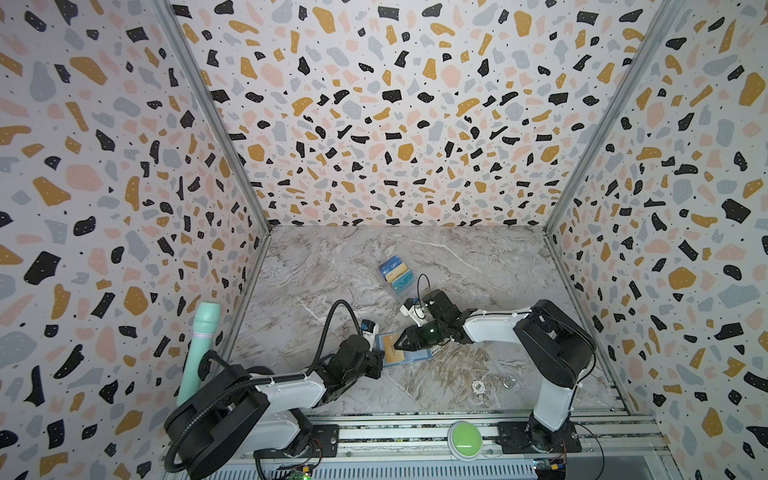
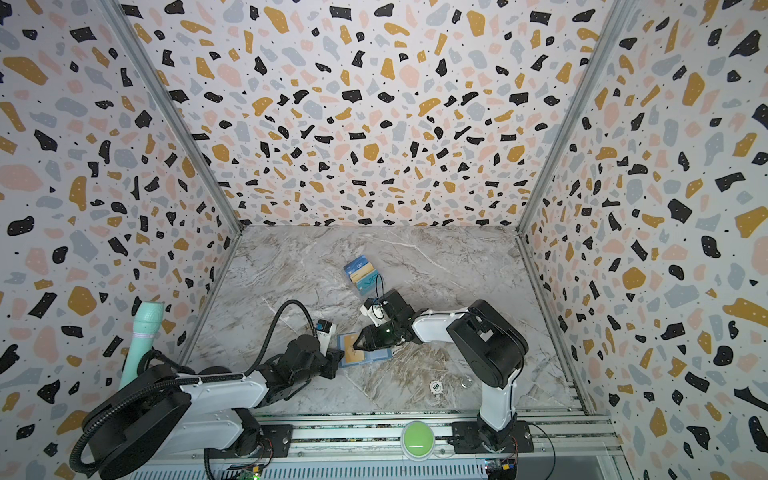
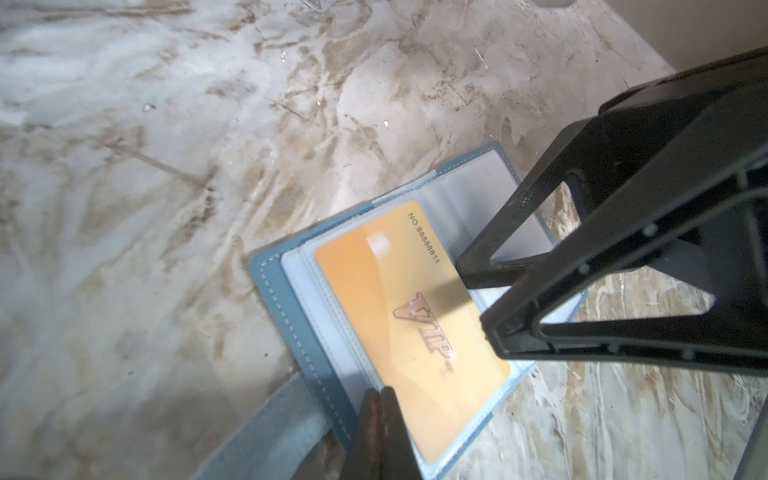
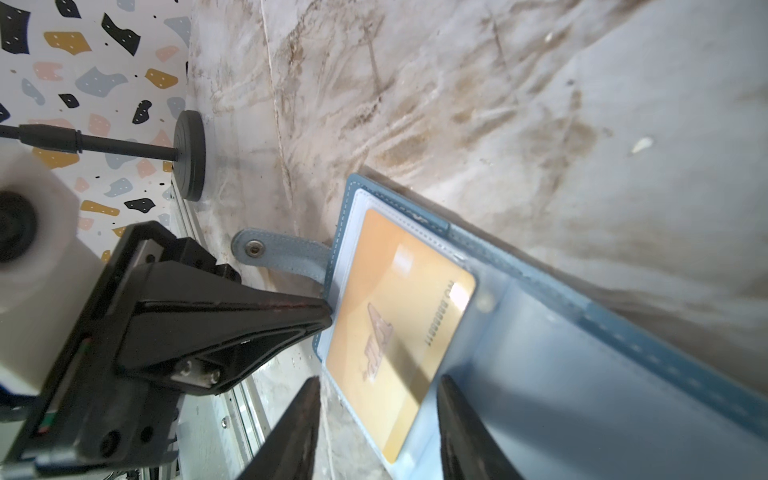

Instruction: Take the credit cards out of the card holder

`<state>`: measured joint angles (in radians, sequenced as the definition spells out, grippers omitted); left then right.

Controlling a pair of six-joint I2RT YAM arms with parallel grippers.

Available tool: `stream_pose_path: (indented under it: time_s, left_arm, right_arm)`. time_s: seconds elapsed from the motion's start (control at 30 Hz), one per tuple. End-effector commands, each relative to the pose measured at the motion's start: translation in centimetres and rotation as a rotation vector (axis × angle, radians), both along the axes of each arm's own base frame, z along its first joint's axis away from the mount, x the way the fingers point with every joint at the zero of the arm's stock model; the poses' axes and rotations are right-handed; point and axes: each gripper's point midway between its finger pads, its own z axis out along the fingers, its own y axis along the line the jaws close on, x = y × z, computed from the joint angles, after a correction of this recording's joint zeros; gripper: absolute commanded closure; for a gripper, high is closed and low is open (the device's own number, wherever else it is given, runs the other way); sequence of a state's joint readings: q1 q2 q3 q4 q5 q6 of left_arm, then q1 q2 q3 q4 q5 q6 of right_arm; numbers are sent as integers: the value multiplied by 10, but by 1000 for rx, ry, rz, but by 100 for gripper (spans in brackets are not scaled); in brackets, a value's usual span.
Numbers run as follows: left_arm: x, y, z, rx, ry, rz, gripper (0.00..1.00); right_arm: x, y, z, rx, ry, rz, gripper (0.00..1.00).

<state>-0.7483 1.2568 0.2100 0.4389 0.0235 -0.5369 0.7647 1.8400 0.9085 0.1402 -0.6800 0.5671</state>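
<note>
The thin, stiff, slick-looking yellow-orange plastic card (image 3: 415, 324) lies sleeved in the open slate-blue leather-look card holder (image 3: 282, 299); the closed left gripper (image 3: 376, 415) presses the holder's edge, and the open right gripper (image 4: 378, 415) straddles the card's end, where I'd pinch.

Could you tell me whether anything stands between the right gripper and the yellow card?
Nothing visible does. The right gripper is open right at the yellow card in the open wallet; the shut left gripper sits at another edge, out of the way.
</note>
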Motion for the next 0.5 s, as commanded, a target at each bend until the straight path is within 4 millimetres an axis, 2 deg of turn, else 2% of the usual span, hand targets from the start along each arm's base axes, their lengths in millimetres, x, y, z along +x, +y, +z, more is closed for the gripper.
stream_pose_path:
  time_s: [0.0,0.47]
  left_arm:
    - [-8,12,-17,49,38,12,100]
    - [-11,13,-26,57,56,4,100]
  right_arm:
    - [0,8,8,39,14,22,54]
    - [-2,10,7,82,61,28,54]
